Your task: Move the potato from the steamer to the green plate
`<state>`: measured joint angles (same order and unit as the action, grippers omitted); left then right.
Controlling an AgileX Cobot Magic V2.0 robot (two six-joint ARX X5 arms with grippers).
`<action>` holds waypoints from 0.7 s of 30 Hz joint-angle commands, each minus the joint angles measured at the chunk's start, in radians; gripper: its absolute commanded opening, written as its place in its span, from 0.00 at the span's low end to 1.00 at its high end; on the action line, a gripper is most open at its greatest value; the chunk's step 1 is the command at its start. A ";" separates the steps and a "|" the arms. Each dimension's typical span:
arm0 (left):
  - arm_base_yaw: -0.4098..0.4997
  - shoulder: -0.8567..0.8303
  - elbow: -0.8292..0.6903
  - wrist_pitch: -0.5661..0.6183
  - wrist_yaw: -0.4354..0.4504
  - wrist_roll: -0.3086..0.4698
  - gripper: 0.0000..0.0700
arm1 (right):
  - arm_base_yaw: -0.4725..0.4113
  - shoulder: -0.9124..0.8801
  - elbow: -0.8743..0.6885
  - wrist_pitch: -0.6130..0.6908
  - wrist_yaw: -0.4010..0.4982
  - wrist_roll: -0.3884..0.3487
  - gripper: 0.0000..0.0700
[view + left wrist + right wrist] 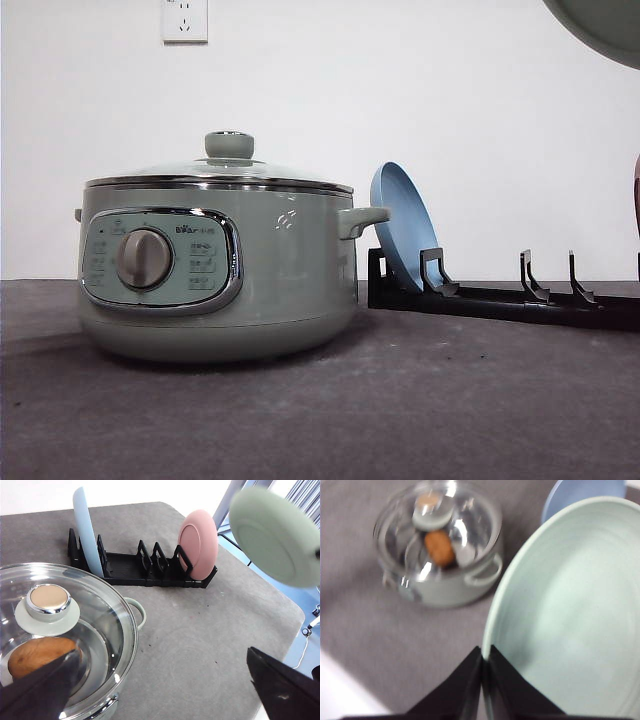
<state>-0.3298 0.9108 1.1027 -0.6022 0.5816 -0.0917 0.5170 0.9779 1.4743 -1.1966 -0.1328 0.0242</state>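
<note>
1. at the left of the front view sits the steamer [215, 270], pale green, its dial facing the camera and its glass lid [220, 170] closed on top with the knob upright.
2. in my left wrist view the potato [37, 655] lies inside the steamer under that lid, orange-brown, low in the lower left of the frame, just beside the lid's knob [47, 602].
3. my left gripper [165, 680] stands wide apart and holds nothing — one dark finger crosses the lower left corner over the lid, the other sits in the lower right corner over the grey table [200, 630].
4. right of the steamer in the front view, the black rack [500, 295] runs along the table toward the right edge; a blue plate [403, 225] leans on edge in its first slot, just behind the steamer's side handle.
5. the left wrist view shows a pink plate [198, 544] standing at the rack's other end, well apart from the blue one.
6. the green plate [570, 615] is up in the air — its rim peeks into the upper right corner of the front view, and it floats blurred in the upper right of the left wrist view.
7. my right gripper [485, 680] is pinched together on the green plate's rim, the fingers meeting at the bottom centre of the right wrist view, with the steamer and potato blurred in the upper left.
</note>
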 commanded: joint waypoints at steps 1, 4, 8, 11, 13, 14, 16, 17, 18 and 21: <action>-0.005 0.005 0.024 0.010 0.006 0.001 1.00 | 0.065 -0.016 -0.027 0.001 0.050 0.028 0.01; -0.004 0.005 0.024 0.010 0.006 0.001 1.00 | 0.164 -0.053 -0.114 0.001 0.133 0.088 0.01; -0.004 0.005 0.024 0.010 0.006 0.002 1.00 | 0.292 -0.068 -0.254 0.023 0.240 0.162 0.01; -0.004 0.005 0.024 0.010 0.006 0.001 1.00 | 0.371 -0.058 -0.366 0.109 0.249 0.197 0.01; -0.004 0.005 0.024 0.008 0.006 0.002 1.00 | 0.409 -0.043 -0.432 0.177 0.249 0.221 0.01; -0.004 0.005 0.024 0.006 0.006 0.002 1.00 | 0.427 -0.030 -0.467 0.213 0.249 0.232 0.01; -0.004 0.005 0.024 -0.002 0.006 0.002 1.00 | 0.454 0.000 -0.521 0.261 0.250 0.246 0.01; -0.004 0.005 0.024 -0.007 0.006 0.002 1.00 | 0.467 0.020 -0.548 0.282 0.254 0.254 0.01; -0.004 0.005 0.024 -0.012 0.006 0.002 1.00 | 0.478 0.038 -0.568 0.297 0.260 0.260 0.01; -0.004 0.005 0.024 -0.025 0.006 0.002 1.00 | 0.507 0.102 -0.620 0.346 0.303 0.266 0.01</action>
<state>-0.3298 0.9108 1.1027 -0.6314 0.5816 -0.0917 1.0090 1.0622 0.8496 -0.8716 0.1504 0.2712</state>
